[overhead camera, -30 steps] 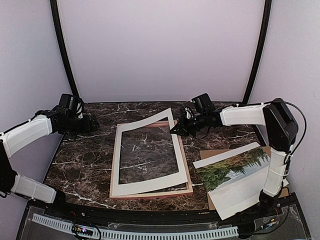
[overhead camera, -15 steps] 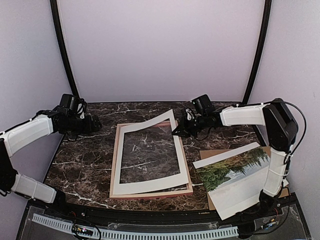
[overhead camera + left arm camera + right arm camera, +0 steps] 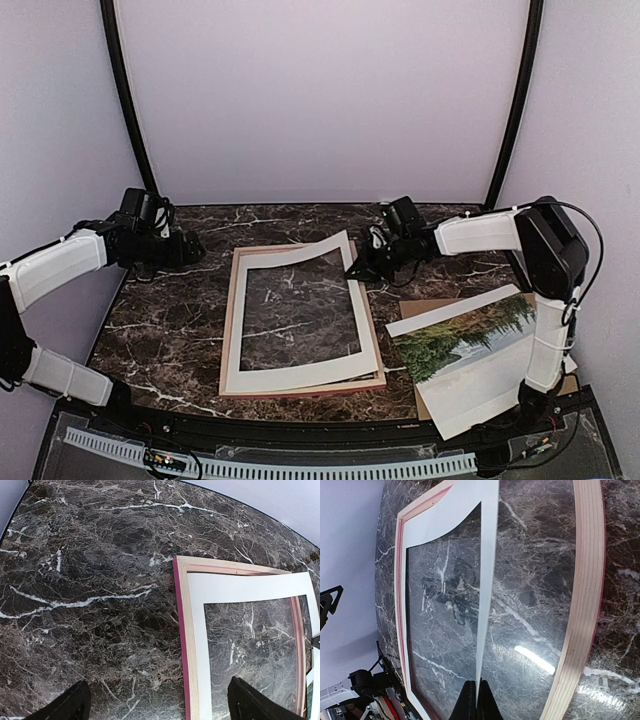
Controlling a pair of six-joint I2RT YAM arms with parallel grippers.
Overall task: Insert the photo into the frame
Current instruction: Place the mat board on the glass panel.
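From above, the right gripper [image 3: 356,271] has its jaws pressed together on the right edge of the white mat board [image 3: 300,377] with the rectangular window, near its far corner. That corner rides up off the large thin-railed wooden frame [image 3: 183,630], pink-red at the rim and pale bare wood on top, which lies flat on the dark veined marble table [image 3: 160,320]. The right wrist camera shows what the overhead cannot: two black fingertips [image 3: 469,700] closed tight on the thin white strip, which curves away ahead of them, with the frame's pale rail off to their right.

The left gripper [image 3: 190,248] hovers by the frame's far left corner, touching nothing. Only its wrist view makes the jaws plain. They are spread wide, with the frame's left rail and the mat's white border ahead between them.

The photo [image 3: 465,340] — a flexible paper print of dark green trees and pale water with a white margin — appears clearly only from overhead. It is well behind the right jaws, toward that arm's base, lying on a plain brown backing board [image 3: 425,305], apart from the frame.
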